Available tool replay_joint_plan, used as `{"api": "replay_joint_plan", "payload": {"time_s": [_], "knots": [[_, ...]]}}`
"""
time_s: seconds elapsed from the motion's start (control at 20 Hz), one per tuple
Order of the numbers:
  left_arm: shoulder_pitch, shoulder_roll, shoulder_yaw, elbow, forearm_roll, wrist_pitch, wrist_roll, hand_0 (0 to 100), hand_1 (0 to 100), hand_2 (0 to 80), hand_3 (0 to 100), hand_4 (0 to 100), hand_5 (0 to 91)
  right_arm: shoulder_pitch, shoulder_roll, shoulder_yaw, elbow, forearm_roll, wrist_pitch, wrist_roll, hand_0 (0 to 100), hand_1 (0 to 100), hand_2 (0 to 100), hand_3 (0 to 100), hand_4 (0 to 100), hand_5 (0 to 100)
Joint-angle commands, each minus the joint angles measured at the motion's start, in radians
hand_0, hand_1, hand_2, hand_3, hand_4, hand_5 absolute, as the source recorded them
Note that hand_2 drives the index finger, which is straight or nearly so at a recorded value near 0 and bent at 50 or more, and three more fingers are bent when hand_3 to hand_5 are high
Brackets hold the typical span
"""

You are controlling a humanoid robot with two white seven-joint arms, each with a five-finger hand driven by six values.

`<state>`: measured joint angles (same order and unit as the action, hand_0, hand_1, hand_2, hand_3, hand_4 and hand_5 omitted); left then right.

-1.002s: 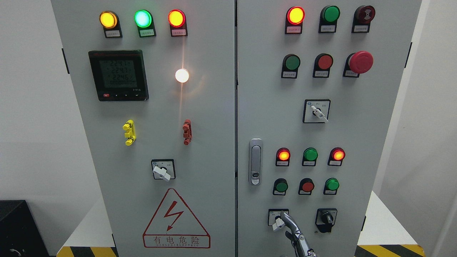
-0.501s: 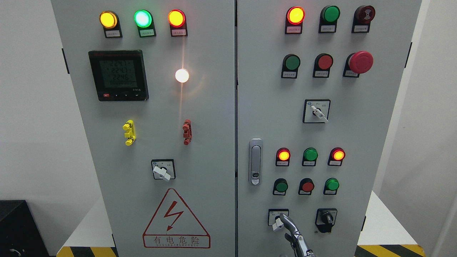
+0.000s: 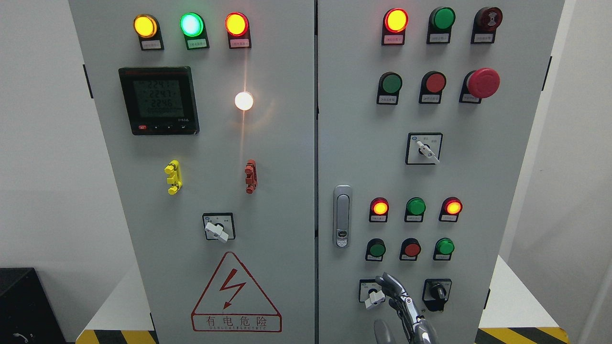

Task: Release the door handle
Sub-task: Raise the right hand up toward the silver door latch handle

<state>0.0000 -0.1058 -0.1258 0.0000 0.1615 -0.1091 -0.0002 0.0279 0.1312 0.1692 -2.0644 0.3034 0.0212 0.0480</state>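
Facing the head camera: a grey cabinet (image 3: 267, 143) with two shut doors. Door handle (image 3: 342, 216), silver, upright, on the right door's left edge, untouched and well above the hand. Right hand (image 3: 404, 310), entering at the bottom edge right of the middle, fingers (image 3: 393, 285) curling closed, gripping nothing, tips just beside a white switch knob (image 3: 374, 298). Black knob (image 3: 436, 292) to its right. Lit lamps above.

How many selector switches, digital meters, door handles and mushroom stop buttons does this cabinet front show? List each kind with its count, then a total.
Selector switches: 4
Digital meters: 1
Door handles: 1
Mushroom stop buttons: 1
Total: 7
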Motion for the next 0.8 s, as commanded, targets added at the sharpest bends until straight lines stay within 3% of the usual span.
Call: {"api": "replay_joint_plan", "payload": {"time_s": [0.0, 0.15, 0.35, 0.5, 0.75], "knots": [[-0.026, 0.000, 0.000, 0.029, 0.000, 0.000, 0.000, 12, 56, 0.0, 0, 0, 0.0, -0.039, 0.001, -0.028, 0.012, 0.175, 0.000, -0.011, 41, 30, 0, 80, 89, 95], [-0.026, 0.000, 0.000, 0.029, 0.000, 0.000, 0.000, 12, 56, 0.0, 0, 0, 0.0, -0.063, 0.001, -0.031, 0.052, 0.243, -0.003, -0.023, 41, 32, 0, 91, 96, 100], [-0.026, 0.000, 0.000, 0.029, 0.000, 0.000, 0.000, 12, 56, 0.0, 0, 0, 0.0, -0.077, -0.001, -0.027, 0.073, 0.383, -0.010, -0.059, 41, 33, 4, 98, 100, 100], [-0.026, 0.000, 0.000, 0.029, 0.001, 0.000, 0.000, 12, 56, 0.0, 0, 0, 0.0, -0.083, -0.001, -0.030, 0.115, 0.528, -0.091, -0.066, 40, 32, 5, 100, 100, 100], [-0.028, 0.000, 0.000, 0.029, 0.000, 0.000, 0.000, 12, 56, 0.0, 0, 0, 0.0, -0.109, -0.001, -0.028, 0.145, 0.698, -0.101, -0.073, 39, 30, 5, 100, 100, 100]]}}
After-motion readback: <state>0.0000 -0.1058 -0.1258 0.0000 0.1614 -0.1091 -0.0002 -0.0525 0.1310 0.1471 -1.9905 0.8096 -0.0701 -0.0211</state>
